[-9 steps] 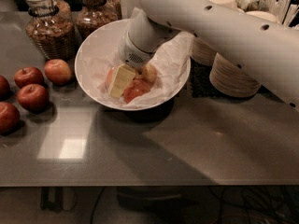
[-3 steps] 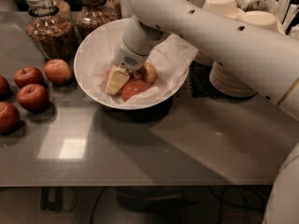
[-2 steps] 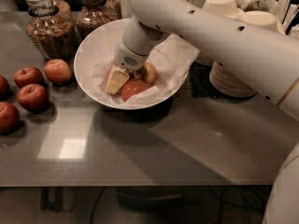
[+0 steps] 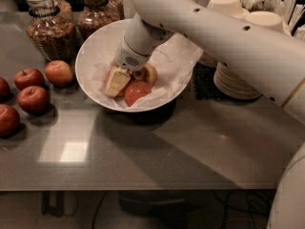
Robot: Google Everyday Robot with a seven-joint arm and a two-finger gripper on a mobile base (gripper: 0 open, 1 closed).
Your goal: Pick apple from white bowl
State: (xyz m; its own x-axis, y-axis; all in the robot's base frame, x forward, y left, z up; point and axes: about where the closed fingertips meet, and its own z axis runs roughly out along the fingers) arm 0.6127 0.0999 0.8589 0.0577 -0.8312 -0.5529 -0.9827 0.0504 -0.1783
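Camera view, the only one. Arm (image 4: pixel 224 37) came in from the right, above the table (image 4: pixel 143 147), and bent down into the bowl (image 4: pixel 85 66). Gripper (image 4: pixel 128 82) sat low inside the bowl, over the left part of the crumpled paper (image 4: pixel 178 56) lining, right against the apple (image 4: pixel 137 91). Apple lay at the bowl's bottom, toward the near wall, with a reddish face turned to the camera. It appeared to rest on the paper, not lifted. Wrist housing (image 4: pixel 131 56) covered the upper part of the tool, so I could not tell whether the gripper was spread, pressed together, or pinching the apple. Outside the bowl, loose apples (image 4: pixel 33 99) lay grouped on the table to the left, the nearest one just beside the rim. Two jars (image 4: pixel 50 30) stood behind them. Paper bowls (image 4: pixel 236 82) were stacked to the right, partly hidden by the arm. Judgement: the step in hand looked like the grasp itself, with the tool at the fruit and the lift not begun. Next move, as I read it, called for a straight rise clear of the rim, without dragging the paper or nudging the bowl. Risk noted: a round, smooth apple could roll out of an off-centre pinch.
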